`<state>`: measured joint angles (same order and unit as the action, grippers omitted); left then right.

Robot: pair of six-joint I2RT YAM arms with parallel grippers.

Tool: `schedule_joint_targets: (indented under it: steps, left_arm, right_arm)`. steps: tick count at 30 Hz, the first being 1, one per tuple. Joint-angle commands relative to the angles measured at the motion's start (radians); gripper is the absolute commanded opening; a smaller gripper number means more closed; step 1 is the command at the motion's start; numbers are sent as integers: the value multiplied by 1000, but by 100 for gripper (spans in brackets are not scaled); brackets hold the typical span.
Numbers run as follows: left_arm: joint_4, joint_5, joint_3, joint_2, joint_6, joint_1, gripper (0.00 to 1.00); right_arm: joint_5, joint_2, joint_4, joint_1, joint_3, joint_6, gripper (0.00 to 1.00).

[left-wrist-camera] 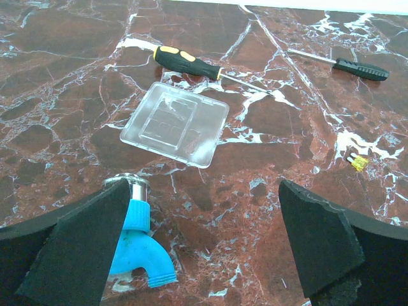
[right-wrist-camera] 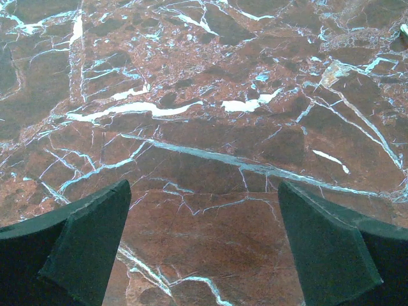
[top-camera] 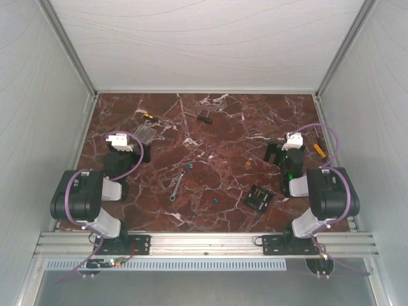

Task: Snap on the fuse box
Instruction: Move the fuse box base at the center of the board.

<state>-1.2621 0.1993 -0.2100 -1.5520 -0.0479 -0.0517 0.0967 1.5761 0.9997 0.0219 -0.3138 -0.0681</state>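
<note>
The fuse box (top-camera: 259,198) is a small black box with orange-yellow fuses. It lies on the marble table at the front right, seen only in the top view. The flat clear plastic cover (left-wrist-camera: 175,124) lies ahead of my left gripper (left-wrist-camera: 204,255), which is open and empty; the cover also shows in the top view (top-camera: 145,132). My right gripper (right-wrist-camera: 204,255) is open and empty over bare marble, behind and to the right of the fuse box (top-camera: 275,153). My left gripper sits at the back left (top-camera: 137,153).
A yellow-and-black screwdriver (left-wrist-camera: 188,62) and a black screwdriver (left-wrist-camera: 360,67) lie beyond the cover. A blue fitting (left-wrist-camera: 137,245) sits beside my left finger. A loose yellow fuse (left-wrist-camera: 359,163), a wrench (top-camera: 177,185) and an orange-handled tool (top-camera: 319,150) lie on the table.
</note>
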Motion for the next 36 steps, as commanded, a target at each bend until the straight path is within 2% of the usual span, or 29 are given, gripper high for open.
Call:
schedule_joint_targets:
  steps: [1,4,7,15,20,24,27,30,33,36]
  left_arm:
    - [-45,21,-28,-1,3,-4,100]
    - [-33,-7,-34,-2,5,1,100]
    - [-34,-18,-34,-3,6,6,100]
    - [-12,-34,-36,28,6,14,100]
    - [189,-143,-78,175,-39,15,100]
    - [498,-249,-147,323,-224,16,100]
    - [622,-207,-179,401,-364,17,100]
    - [656,-80,-187,430,-472,16,100]
    - [717,26,-210,438,-579,20,100]
    - [772,89,-230,433,-621,86,100]
  right_arm:
    - [5,-13,54,-1,-2,7,98]
    - [-2,-20,63,-1,4,11,98]
    - [0,-75,-30,-1,-23,9,98]
    - [49,-364,-568,21,-163,-187,98]
    - [24,-506,-924,68,-260,-350,94]
    - [4,-551,-1202,106,-332,-477,86]
    - [-27,-574,-1399,110,-358,-545,84]
    - [-57,-635,-1526,113,-337,-556,82]
    - [-59,-710,-1626,114,-308,-563,79]
    - [-79,-759,-1697,116,-286,-592,74]
